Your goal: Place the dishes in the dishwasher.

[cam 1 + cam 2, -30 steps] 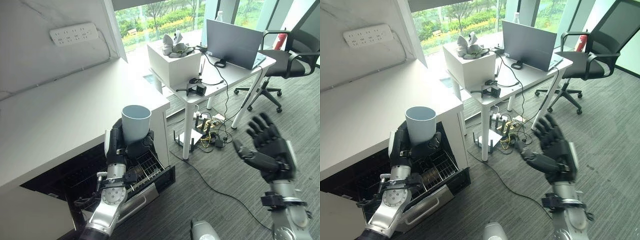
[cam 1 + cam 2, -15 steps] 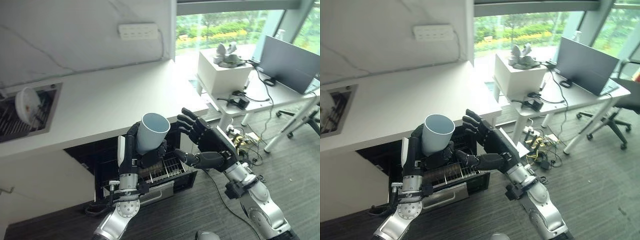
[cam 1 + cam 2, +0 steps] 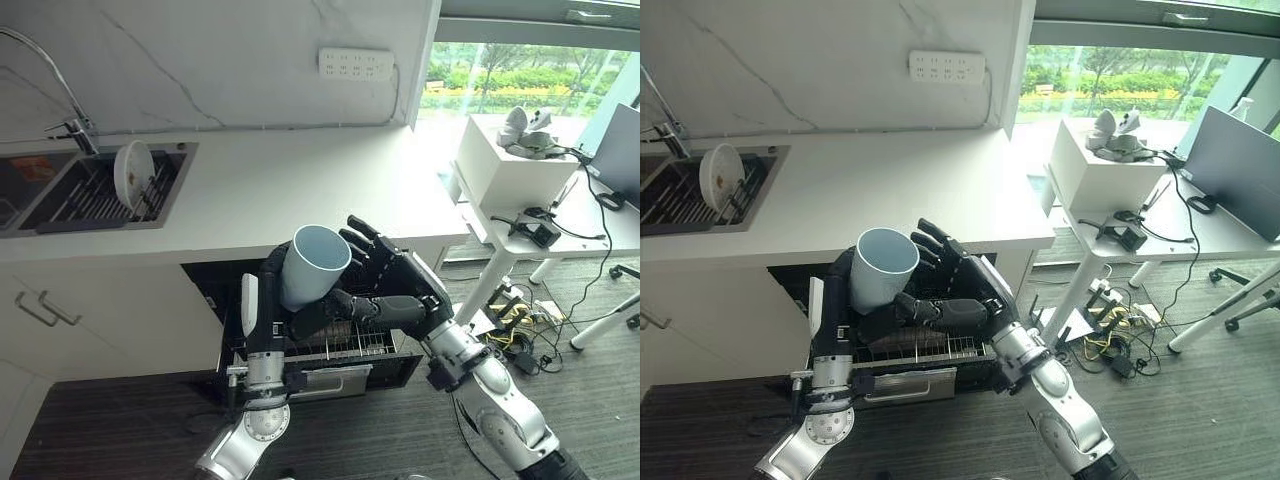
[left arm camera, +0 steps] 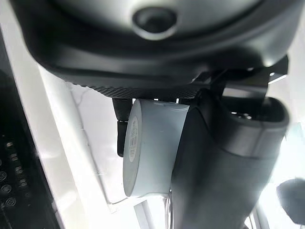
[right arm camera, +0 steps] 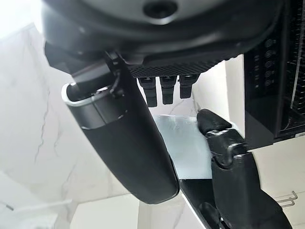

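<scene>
Running across the scene is one white countertop (image 3: 300, 190), with one sink (image 3: 60, 200) sunk into its left end and one open dishwasher (image 3: 330, 345) below its front edge, its wire rack (image 3: 345, 345) pulled out. One desk (image 3: 1180, 215) stands close by to the right, carrying one white box (image 3: 1095, 165) and one laptop (image 3: 1235, 165). One power strip (image 3: 357, 64) is fixed to the wall. One white plate (image 3: 130, 172) stands upright in the sink. One pale blue cup (image 3: 312, 265) is held above the rack, its mouth tilted up and to the right. The left hand (image 3: 270, 300) rises upright from below with its fingers curled round the cup's body. The right hand (image 3: 395, 290) reaches in from the right, fingers spread and nearly straight behind the cup, thumb lying along its lower side. Compared with half a second ago, the right hand has come closer to the cup, and the whole view has swung left, bringing the sink and plate further in.
</scene>
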Robot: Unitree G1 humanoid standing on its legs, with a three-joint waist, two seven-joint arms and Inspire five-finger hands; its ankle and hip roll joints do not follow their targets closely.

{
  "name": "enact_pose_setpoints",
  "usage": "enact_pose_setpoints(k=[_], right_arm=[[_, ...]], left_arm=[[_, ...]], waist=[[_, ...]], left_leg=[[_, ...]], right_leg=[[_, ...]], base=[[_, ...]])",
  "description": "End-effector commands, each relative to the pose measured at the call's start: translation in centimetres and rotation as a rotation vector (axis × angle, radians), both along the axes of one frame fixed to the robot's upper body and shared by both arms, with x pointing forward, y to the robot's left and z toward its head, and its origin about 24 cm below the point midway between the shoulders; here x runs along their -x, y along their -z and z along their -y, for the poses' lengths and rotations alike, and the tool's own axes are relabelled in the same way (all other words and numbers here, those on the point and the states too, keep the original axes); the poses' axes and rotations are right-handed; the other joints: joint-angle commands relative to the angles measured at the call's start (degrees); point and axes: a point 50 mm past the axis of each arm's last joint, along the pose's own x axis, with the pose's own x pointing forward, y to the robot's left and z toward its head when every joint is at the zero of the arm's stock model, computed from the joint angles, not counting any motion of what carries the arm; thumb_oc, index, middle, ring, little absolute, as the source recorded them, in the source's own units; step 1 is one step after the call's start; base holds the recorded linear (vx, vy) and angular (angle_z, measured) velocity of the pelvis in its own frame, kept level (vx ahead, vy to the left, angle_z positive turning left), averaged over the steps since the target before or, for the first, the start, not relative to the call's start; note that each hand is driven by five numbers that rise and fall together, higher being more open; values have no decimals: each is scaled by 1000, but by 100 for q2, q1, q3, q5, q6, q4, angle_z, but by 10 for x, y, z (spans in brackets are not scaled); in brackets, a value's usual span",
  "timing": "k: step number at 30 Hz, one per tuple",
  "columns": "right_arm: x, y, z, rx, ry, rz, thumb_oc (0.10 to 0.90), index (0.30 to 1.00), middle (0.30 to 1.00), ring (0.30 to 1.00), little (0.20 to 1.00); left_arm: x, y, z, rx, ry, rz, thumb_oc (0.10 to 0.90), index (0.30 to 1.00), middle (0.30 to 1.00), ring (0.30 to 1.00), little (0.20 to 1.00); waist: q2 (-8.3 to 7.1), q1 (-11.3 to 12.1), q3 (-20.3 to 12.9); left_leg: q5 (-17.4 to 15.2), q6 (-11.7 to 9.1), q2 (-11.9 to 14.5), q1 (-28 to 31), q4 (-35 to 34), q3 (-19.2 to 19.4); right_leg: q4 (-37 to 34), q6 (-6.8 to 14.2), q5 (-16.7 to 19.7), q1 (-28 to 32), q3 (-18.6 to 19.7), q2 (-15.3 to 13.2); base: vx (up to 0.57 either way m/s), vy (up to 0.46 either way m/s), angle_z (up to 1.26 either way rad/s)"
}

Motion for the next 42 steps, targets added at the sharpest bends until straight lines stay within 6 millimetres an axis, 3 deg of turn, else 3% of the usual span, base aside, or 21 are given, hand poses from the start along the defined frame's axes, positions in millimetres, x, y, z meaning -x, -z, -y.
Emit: enact_pose_setpoints(k=[1,14,25,42], right_arm=[[-6,-49,-9,-110,-11,221,800,900,900,900,900],[-11,-48,-30,-143,-127,134,800,900,900,900,900],[-12,-46,-35,-176,-168,115,800,900,900,900,900],[-9,-60,-48,-250,-206,141,800,900,900,900,900]], left_arm=[[-14,-59,16,65,102,320,400,300,300,300,300],[-13,-71,19,54,159,341,400,300,300,300,300],[-12,-58,25,32,171,321,400,300,300,300,300],[-14,-40,27,-25,129,268,400,300,300,300,300]], waist=[[-77,23,-66],[-47,210,-32],[-72,222,-1],[-71,266,30]], left_leg=[[-1178,128,92,82,638,-203],[-1147,149,12,33,638,-409],[-1161,162,-9,41,638,-441],[-1184,181,-36,51,638,-452]], right_leg=[[-492,427,24,306,177,-27],[-492,397,-12,376,165,1],[-492,403,-1,367,227,23],[-492,419,1,358,293,30]], base=[[22,-2,13],[33,-10,10],[15,-8,1],[0,0,0]])
